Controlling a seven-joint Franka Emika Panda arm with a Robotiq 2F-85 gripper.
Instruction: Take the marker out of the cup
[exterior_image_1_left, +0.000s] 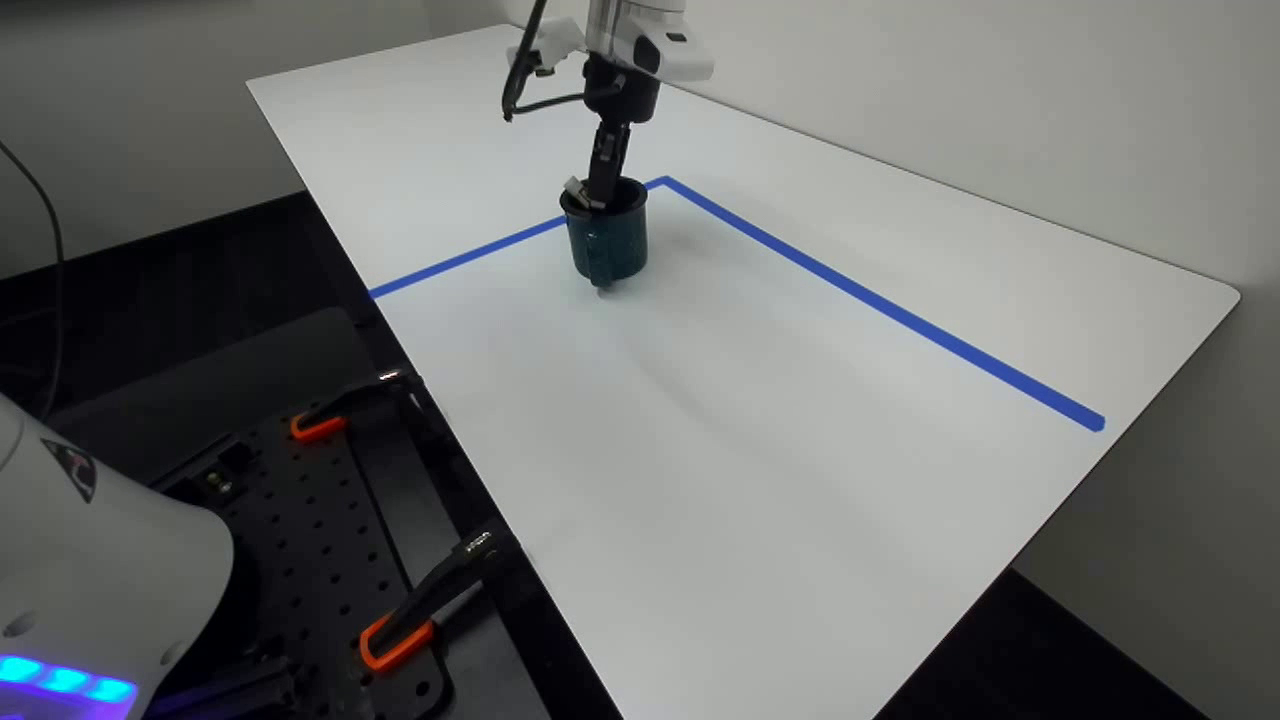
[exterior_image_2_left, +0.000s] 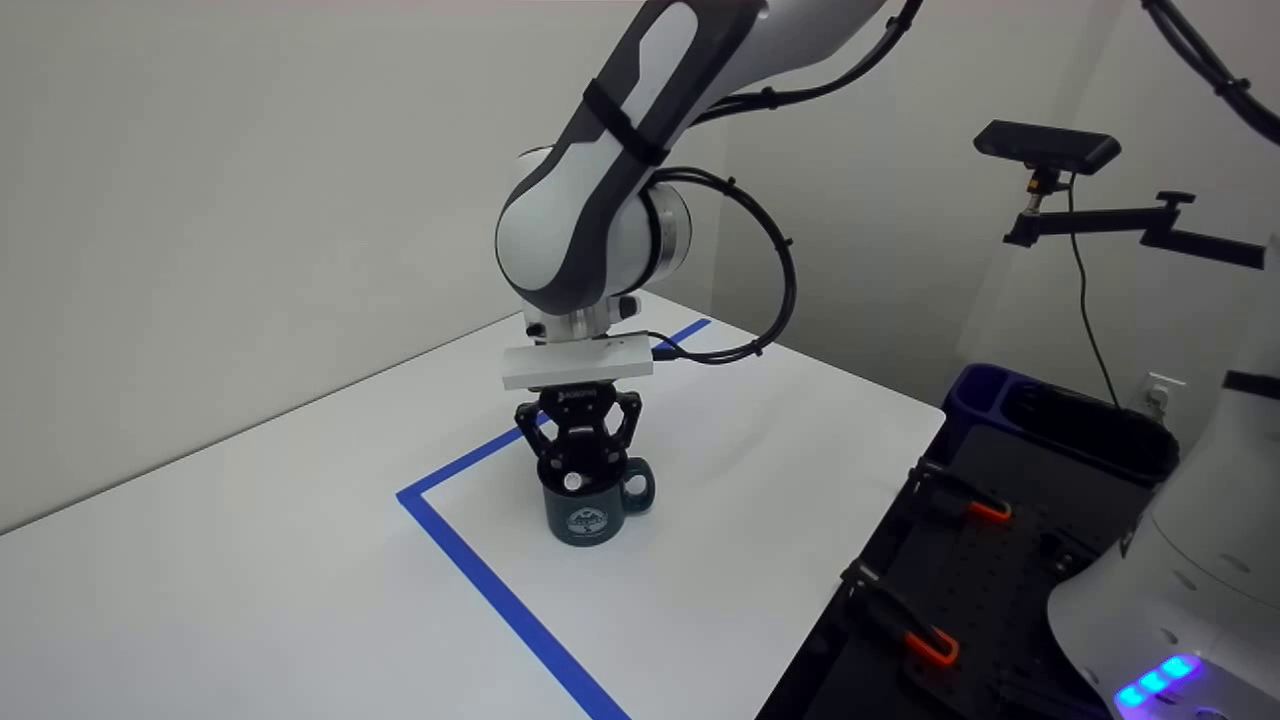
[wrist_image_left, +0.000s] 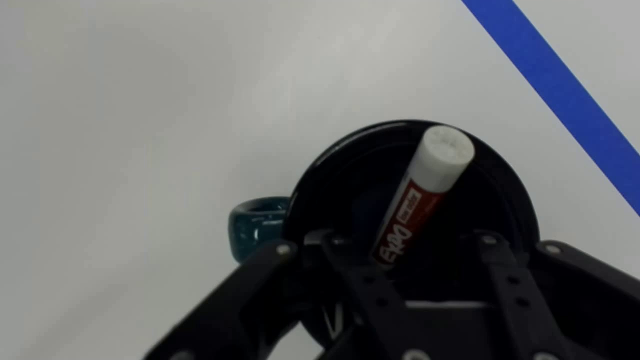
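Note:
The cup (exterior_image_1_left: 622, 245) stands upright on the white table, dark teal with a black rim; it also shows as a mug (exterior_image_2_left: 585, 520) with a round emblem. In the wrist view I look down into the cup (wrist_image_left: 345, 142), its handle at the left. The marker (wrist_image_left: 417, 200) leans inside, its white end at the rim, its red label reading EXPO; its lower end is lost in the dark. Its white end also shows in an exterior view (exterior_image_2_left: 572, 482). My gripper (exterior_image_1_left: 604, 190) points down with its fingers inside the cup. The fingertips are hidden in the dark interior, so I cannot tell whether they touch the marker.
Blue tape lines (exterior_image_1_left: 850, 285) form a corner on the table (exterior_image_1_left: 750, 450) beside the cup. Walls rise behind the table. Clamps with orange pads (exterior_image_1_left: 395, 642) sit at the table edge by the robot base (exterior_image_1_left: 100, 560). A dark blue bin (exterior_image_2_left: 975, 390) stands beyond the table.

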